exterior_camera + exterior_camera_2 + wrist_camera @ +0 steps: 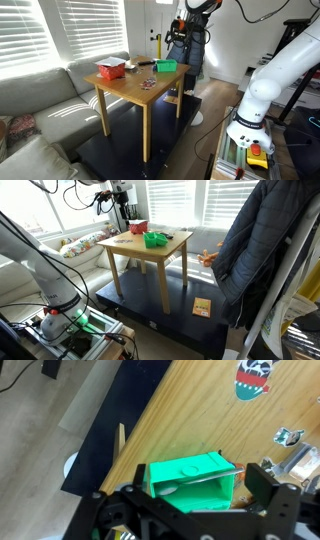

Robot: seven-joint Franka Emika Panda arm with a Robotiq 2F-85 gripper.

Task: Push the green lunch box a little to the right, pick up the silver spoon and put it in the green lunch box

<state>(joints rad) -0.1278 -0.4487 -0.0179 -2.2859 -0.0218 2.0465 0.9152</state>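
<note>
The green lunch box (pixel 185 478) stands on the wooden table (pixel 190 410), near its edge. It also shows in both exterior views (pixel 166 66) (pixel 156 240). The silver spoon (pixel 205 479) lies inside it, bowl to the left and handle reaching the right wall. My gripper (pixel 200 495) hangs above the box with its dark fingers spread on either side, open and empty. In both exterior views (pixel 182 30) (pixel 122 205) the gripper is raised well above the table.
A red and white container (pixel 110 69) sits at the table's other end. A round sticker (pixel 255 378) and a small metal object (pixel 290 435) lie on the table. A sofa (pixel 40 100) is beside it. A dark jacket (pixel 250 240) hangs close by.
</note>
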